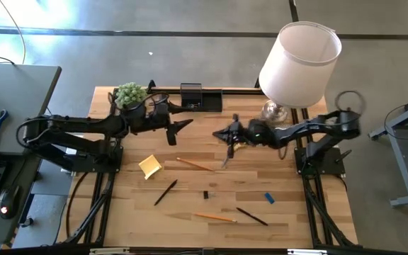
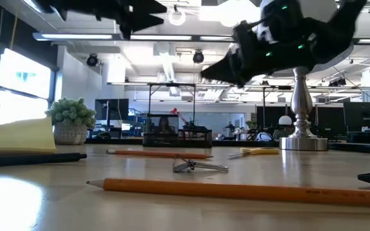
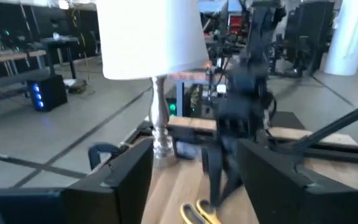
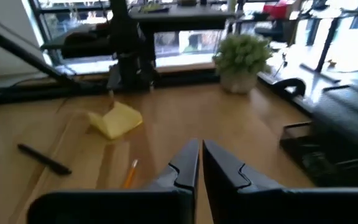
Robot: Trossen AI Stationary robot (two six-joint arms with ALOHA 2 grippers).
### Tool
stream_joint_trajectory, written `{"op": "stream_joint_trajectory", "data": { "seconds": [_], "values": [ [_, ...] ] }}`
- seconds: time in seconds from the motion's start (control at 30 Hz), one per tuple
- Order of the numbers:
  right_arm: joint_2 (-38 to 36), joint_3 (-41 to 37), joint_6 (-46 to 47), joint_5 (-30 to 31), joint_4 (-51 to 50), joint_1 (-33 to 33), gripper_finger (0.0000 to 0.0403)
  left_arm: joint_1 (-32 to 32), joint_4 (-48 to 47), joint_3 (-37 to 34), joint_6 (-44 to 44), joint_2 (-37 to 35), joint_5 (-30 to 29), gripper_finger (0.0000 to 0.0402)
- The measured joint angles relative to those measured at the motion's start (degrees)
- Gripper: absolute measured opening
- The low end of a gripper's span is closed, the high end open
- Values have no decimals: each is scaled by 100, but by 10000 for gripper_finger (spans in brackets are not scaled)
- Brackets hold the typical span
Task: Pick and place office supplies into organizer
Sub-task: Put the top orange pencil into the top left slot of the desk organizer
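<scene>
Organizer (image 1: 200,97) contents unclear; left pincer (image 1: 183,127) spread, right pincer (image 1: 227,135) pressed together.

Black organizer (image 1: 200,97) stands at the surface's far edge; scissors (image 1: 234,150), pencils (image 1: 194,164), pens (image 1: 165,192), sticky-note pad (image 1: 150,166) lie scattered.

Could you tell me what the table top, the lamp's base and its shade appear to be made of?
Table top: looks like pale wood, with plank seams and grain, and a light sheen. Lamp base: probably polished metal, silvery and reflective. Lamp shade: white and matte, perhaps fabric or paper; I can't tell which.
</scene>
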Motion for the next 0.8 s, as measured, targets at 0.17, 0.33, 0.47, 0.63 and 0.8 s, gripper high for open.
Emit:
{"op": "stream_joint_trajectory", "data": {
  "seconds": [0.17, 0.33, 0.47, 0.63, 0.8],
  "values": [
    [1223, 724, -116, -208, -216, 455, 52, -5, -1136, -8, -12, -534, 271, 170],
    [1977, 1382, -258, -237, -779, 818, 81, -3, -1399, -71, -123, -540, 698, 133],
    [2225, 1724, -132, -28, -1139, 1152, 99, -12, -1625, -252, -234, -544, 980, 108],
    [2253, 1763, 34, 737, -948, 1612, 105, -12, -1613, -297, -235, -720, 1076, 79],
    [2273, 1604, 89, 1719, -834, 2068, 96, -12, -1575, -297, -232, -1056, 1295, 56]
  ]
}}
